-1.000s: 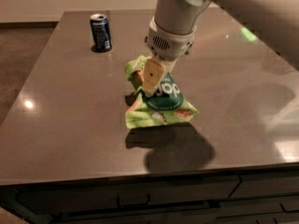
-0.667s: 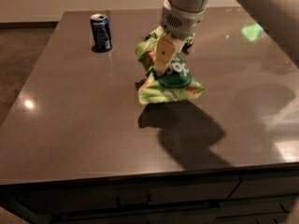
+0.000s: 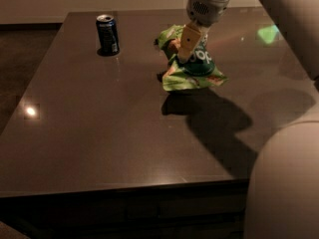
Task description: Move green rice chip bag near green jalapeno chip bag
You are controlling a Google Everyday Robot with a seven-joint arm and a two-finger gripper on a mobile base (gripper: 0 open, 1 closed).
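Nearest to me, at the right, stands the pale round body of the robot (image 3: 285,183). Before it is the dark table (image 3: 99,133). The arm (image 3: 286,14) comes over the table from the upper right and bends down at the wrist, so the gripper (image 3: 185,54) points down and a little to the left, above the far middle of the table. One tan finger (image 3: 190,38) lies on the front of the green rice chip bag (image 3: 197,71), and the gripper is closed on the upper part of it.

The bag's long axis is almost upright, with the top leaning left and away. The wide lower edge spreads from left to right, and the dark circle faces me. I cannot tell whether this edge touches the table. Its shadow (image 3: 209,118) falls toward me. Farther left, well apart, a blue soda can (image 3: 107,34) stands upright.
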